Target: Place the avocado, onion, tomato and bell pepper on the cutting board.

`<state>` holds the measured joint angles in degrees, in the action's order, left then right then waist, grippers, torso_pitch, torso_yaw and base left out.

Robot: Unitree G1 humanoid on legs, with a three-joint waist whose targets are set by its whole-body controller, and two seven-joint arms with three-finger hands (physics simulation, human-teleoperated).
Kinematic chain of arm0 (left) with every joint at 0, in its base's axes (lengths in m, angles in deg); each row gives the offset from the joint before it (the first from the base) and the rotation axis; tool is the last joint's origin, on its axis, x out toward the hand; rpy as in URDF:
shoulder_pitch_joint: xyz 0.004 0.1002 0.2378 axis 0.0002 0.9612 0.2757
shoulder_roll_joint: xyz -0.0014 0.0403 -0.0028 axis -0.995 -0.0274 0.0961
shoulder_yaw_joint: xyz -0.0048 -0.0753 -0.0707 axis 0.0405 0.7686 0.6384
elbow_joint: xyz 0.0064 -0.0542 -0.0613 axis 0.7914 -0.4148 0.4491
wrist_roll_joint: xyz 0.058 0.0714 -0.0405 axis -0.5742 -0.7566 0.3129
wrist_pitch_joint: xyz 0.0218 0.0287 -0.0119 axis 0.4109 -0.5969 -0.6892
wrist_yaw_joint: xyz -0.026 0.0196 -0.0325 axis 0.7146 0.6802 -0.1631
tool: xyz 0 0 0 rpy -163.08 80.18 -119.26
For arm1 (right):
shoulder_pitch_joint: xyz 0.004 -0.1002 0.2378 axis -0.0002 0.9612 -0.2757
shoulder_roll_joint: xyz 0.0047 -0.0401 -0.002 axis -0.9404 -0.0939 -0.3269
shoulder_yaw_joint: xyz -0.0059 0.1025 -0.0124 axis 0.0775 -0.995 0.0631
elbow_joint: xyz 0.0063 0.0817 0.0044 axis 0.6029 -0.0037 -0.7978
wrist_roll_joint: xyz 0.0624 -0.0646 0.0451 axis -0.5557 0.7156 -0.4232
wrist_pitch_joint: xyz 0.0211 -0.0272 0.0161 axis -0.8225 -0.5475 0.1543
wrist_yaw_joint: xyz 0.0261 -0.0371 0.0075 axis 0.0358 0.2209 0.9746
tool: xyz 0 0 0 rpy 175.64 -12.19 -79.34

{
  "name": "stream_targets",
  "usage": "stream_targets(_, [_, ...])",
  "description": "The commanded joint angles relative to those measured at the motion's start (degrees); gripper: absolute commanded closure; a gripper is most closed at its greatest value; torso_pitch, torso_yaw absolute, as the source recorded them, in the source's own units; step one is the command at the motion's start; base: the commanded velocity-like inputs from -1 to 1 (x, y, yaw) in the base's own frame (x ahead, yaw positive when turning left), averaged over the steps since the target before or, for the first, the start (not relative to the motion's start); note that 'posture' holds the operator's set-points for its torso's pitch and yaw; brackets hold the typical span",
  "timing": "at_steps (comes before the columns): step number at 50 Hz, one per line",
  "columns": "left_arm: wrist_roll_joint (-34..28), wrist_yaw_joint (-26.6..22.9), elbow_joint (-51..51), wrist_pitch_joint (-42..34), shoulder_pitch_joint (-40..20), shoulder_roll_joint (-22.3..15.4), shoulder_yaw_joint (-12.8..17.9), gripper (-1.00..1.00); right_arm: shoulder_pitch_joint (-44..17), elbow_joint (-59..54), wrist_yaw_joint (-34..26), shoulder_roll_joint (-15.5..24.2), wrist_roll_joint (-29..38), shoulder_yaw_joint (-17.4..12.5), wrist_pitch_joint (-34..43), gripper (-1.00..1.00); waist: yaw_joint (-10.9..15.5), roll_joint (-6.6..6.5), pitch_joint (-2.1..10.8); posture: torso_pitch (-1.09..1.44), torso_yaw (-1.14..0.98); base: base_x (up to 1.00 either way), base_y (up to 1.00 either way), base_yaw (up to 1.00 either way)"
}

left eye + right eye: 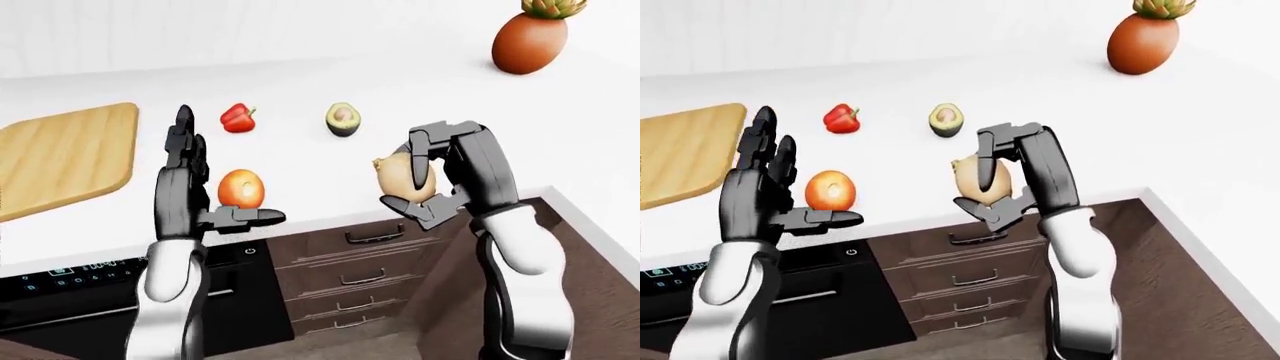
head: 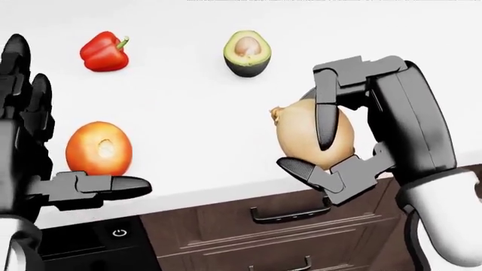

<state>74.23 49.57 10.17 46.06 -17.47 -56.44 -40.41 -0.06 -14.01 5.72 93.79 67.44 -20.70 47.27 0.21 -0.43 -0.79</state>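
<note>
I note the white table [image 1: 300, 82] fills most of each view, smooth and unmarked, its near edge running above dark brown drawer fronts [image 1: 350, 277] with black bar handles and, toward the left, a black appliance panel [image 1: 60, 274] with lit controls. In the left-eye view the wooden cutting board [image 1: 60, 154] lies at the far left of the table, pale grain, rounded corner, nothing on it, well apart from all four items.

My right hand [image 2: 331, 141] is closed round the onion [image 2: 305, 138]: one dark finger crosses its face, the thumb presses from below. The onion is tan, smooth, egg-shaped with a small stem nub on its left, and it is held over the table's near edge, clear of the surface.

My left hand [image 2: 45, 164] stands spread and empty, fingers upright, thumb pointing right, just left of the tomato [image 2: 98, 148]; I cannot tell whether it touches. The tomato is round, orange-red, pale stem scar upward, near the table's edge.

The halved avocado [image 2: 246, 52], pit showing, dark skin, sits higher in the head view; the glossy red bell pepper [image 2: 103, 52], green stem, lies to its left. Bare white table separates them.
</note>
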Motion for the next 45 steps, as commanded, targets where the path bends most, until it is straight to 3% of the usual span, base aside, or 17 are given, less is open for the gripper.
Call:
stream_targets(1, [-3.9,0.6,0.5,4.9,-1.2,-0.2,0.5,-1.0,-0.7,1.5,0.7,0.1,-0.1,-0.5,-2.0,1.0,0.0,-0.05,1.06,0.0,0.0,0.0,0.0,0.0])
stream_targets(5, [-9.1,0.7,-1.2,8.7,-0.7,-0.2,0.2,-1.0,0.0,1.3,0.8,0.0,-0.3,-0.6,-2.6,1.0,0.0,-0.04,1.12,0.0,0.0,0.0,0.0,0.0])
stream_targets(9, [-9.5,0.3,-1.9,9.8,0.0,0.6,0.4,-1.0,-0.3,1.1,0.6,0.0,0.0,-0.1,-2.6,1.0,-0.1,-0.03,1.14,0.0,0.0,0.0,0.0,0.0])
stream_targets(26, [-5.9,0.9,-11.5,13.0,-0.9,1.2,0.1,-1.0,0.7,0.7,0.4,0.0,-0.2,-0.6,-3.6,1.0,-0.1,0.02,1.18,0.0,0.0,0.0,0.0,0.0])
stream_targets(45, [-6.2,1.8,-20.9,18.4,-1.2,1.3,-0.4,-1.0,1.9,0.4,0.7,-0.4,-0.5,-0.4,-4.8,1.0,-0.1,-0.36,1.54,0.0,0.0,0.0,0.0,0.0])
